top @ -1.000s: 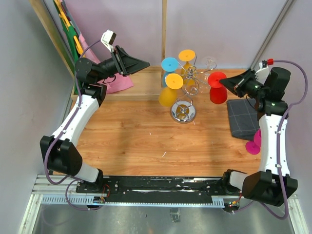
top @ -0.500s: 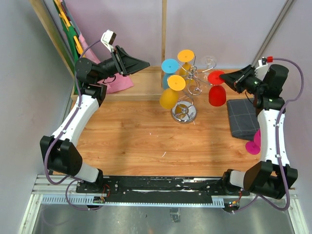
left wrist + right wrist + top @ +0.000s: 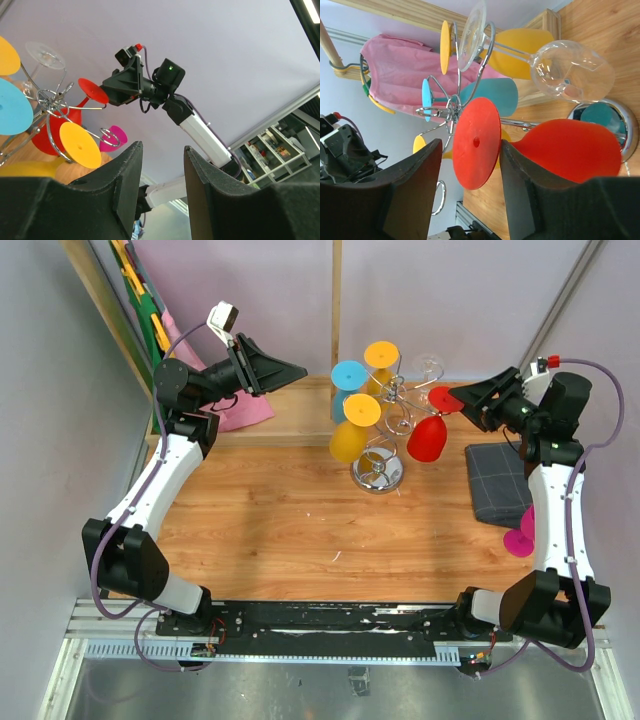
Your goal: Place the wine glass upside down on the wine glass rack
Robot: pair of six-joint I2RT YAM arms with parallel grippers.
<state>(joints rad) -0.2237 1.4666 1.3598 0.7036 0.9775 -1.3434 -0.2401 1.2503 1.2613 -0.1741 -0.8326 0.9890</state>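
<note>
The surface [image 3: 300, 520] is brown wood with thin lines in it. At the back, a wooden step [image 3: 300, 412] runs along the pale purple walls [image 3: 450, 300]. A pink cloth [image 3: 250, 412] lies at the back left. A grey checked cloth [image 3: 495, 485] lies on the right. A metal rail [image 3: 330, 620] sits along the near edge. Far off are shelves [image 3: 272, 162] and a long bright light [image 3: 311, 10].

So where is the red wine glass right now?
In the top view the red wine glass hangs upside down, tilted, on the right side of the wine glass rack, just left of the right gripper.
</note>
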